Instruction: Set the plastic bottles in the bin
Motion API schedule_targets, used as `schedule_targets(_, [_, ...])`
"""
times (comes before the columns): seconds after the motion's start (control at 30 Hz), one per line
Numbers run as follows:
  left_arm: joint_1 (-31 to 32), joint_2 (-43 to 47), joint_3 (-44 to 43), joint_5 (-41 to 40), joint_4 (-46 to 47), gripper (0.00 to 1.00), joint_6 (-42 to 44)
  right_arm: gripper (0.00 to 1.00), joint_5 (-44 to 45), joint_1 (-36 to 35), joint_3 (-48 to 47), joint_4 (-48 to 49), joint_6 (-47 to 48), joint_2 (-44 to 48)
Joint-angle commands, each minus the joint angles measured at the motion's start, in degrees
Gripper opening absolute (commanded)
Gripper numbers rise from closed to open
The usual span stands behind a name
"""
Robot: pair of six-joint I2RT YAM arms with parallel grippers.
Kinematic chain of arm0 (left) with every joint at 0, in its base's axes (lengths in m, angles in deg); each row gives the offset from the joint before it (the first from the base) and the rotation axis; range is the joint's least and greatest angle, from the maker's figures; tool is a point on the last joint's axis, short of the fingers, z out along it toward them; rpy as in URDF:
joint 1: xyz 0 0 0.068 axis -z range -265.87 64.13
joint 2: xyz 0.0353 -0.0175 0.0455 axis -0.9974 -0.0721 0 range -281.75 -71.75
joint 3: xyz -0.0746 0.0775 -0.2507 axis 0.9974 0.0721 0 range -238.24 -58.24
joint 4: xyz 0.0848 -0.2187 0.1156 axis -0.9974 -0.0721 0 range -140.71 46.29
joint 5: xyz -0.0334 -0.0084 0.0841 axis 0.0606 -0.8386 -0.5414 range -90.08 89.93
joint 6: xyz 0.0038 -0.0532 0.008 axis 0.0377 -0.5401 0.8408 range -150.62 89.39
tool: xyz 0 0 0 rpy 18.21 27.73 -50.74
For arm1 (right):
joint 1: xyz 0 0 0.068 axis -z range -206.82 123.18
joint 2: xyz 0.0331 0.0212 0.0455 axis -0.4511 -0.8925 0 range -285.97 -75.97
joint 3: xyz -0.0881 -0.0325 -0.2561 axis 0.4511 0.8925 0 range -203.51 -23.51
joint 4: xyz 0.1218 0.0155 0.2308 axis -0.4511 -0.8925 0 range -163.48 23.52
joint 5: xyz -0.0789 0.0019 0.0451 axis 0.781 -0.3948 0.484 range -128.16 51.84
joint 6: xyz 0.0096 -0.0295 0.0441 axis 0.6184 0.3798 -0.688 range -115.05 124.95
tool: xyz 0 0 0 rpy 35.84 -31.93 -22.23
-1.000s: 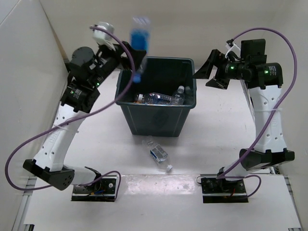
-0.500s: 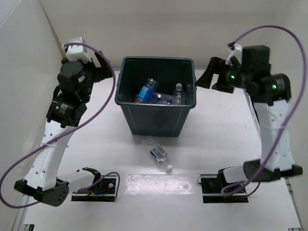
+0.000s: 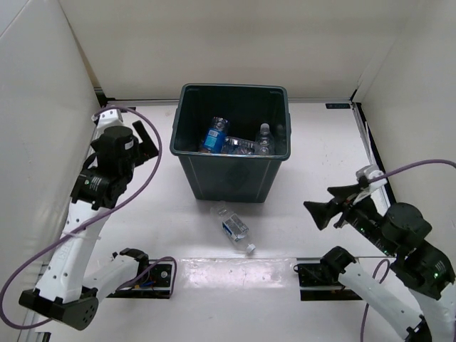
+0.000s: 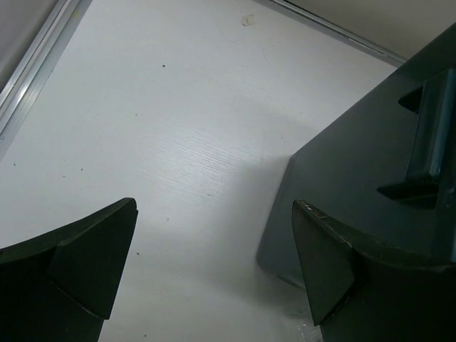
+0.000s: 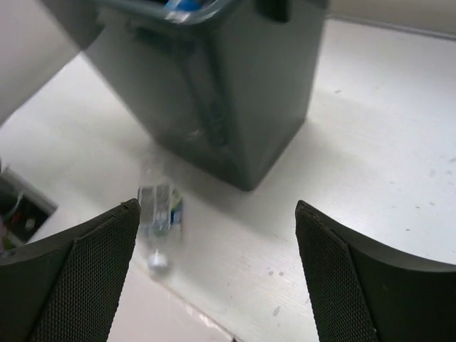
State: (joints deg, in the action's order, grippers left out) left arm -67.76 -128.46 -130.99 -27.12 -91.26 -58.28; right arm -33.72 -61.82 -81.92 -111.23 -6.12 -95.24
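The dark grey-green bin (image 3: pixel 231 174) stands at mid table and holds several plastic bottles, among them one with a blue label (image 3: pixel 213 135). One clear bottle (image 3: pixel 234 227) with a blue label and white cap lies on the table in front of the bin; it also shows blurred in the right wrist view (image 5: pixel 160 212). My left gripper (image 3: pixel 147 142) is open and empty, left of the bin, whose wall (image 4: pixel 370 178) fills the right of its wrist view. My right gripper (image 3: pixel 322 211) is open and empty, low at the right, facing the bin (image 5: pixel 214 92).
White walls enclose the table on the left, back and right. A metal rail (image 4: pixel 35 71) runs along the left wall. Two base plates (image 3: pixel 141 280) with wiring sit at the near edge.
The blue-labelled bottle left my left gripper and fell into the bin. The left arm pulled back left and down. The right arm swung from beside the bin's right rim down to the near right.
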Motion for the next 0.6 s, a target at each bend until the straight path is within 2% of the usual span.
schedule_targets(0.0, [-0.1, 3.3, -0.1, -0.8, -3.5, 1.0, -0.8, 0.9, 1.8, -6.9, 1.1, -4.1, 3.5, -1.0])
schedule_targets(0.13, [-0.2, 4.8, 0.5, -1.3, -4.2, 1.0, -0.6, 0.9, 0.4, -10.6, 8.0, -2.8, 5.3, -0.3])
schedule_targets(0.23, [-0.1, 5.1, 1.6, -0.6, -4.7, 1.0, -1.6, 0.9, 2.1, -14.3, 8.6, -0.3, 8.2, -5.6])
schedule_targets(0.27, [-0.2, 5.4, 1.7, -0.2, -5.0, 1.0, -2.0, 0.9, 1.8, -17.3, 9.1, 1.9, 19.9, -6.7])
schedule_targets(0.3, [-0.2, 5.5, 1.9, -0.2, -5.4, 1.0, -2.2, 0.9, 4.9, -21.1, 8.9, 3.2, 13.6, -11.0])
schedule_targets(0.33, [-0.2, 5.8, 2.3, -0.2, -5.6, 1.0, -2.5, 0.9, 6.3, -23.2, 9.1, 3.9, 14.3, -12.6])
schedule_targets(0.43, [-0.1, 6.1, 2.4, -0.5, -6.5, 1.0, -2.8, 0.9, 15.8, -41.1, 10.8, 8.8, 15.1, -20.3])
schedule_targets(0.47, [-0.2, 6.4, 2.4, -0.6, -6.7, 1.0, -2.2, 0.9, 18.5, -43.5, 11.9, 12.7, 14.6, -21.9])
schedule_targets(0.53, [-0.3, 6.9, 2.9, -1.5, -6.7, 1.0, -2.1, 0.9, 23.7, -46.3, 11.7, 13.2, 13.7, -28.4])
schedule_targets(0.57, [-0.3, 7.0, 3.0, -1.5, -6.8, 1.0, -1.8, 0.9, 22.9, -45.0, 10.9, 12.5, 14.1, -30.5])
